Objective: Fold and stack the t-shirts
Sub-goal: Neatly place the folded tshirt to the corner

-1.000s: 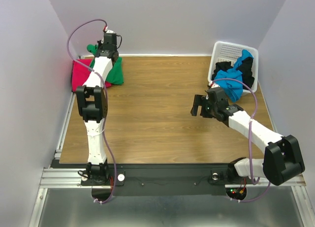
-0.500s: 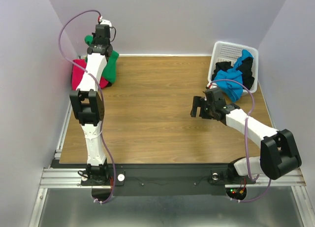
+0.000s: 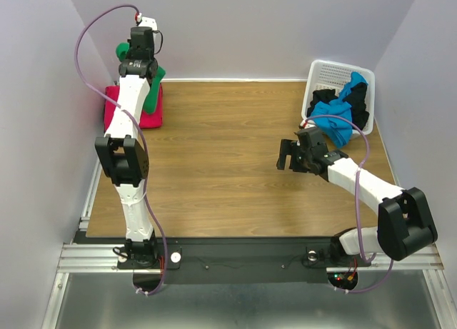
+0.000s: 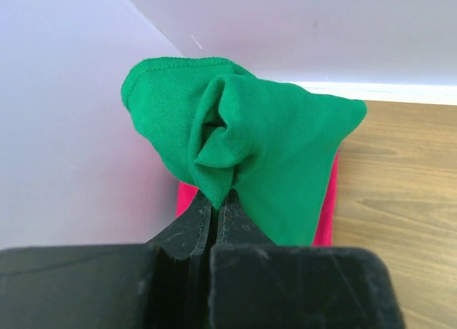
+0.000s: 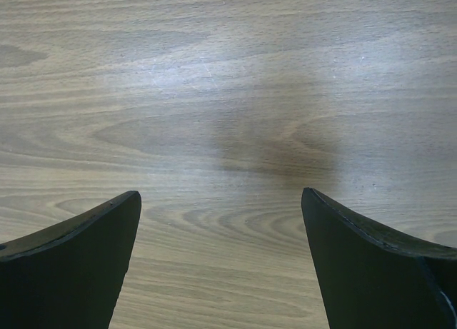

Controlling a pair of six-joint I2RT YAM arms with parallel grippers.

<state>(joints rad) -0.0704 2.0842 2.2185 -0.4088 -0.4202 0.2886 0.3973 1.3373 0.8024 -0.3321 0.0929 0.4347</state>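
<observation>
pinching green t-shirt (image 4: pixel 271 143), left fingers (image 4: pixel 202 223) higher above magenta t-shirt (image 3: pixel 146 115)

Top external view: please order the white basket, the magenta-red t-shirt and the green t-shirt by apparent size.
1. white basket
2. magenta-red t-shirt
3. green t-shirt, unsure: the left arm hides most of it.

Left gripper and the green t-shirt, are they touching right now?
Touching. The left wrist view shows the left gripper closed with a fold of the green t-shirt pinched between its jaws.
</observation>
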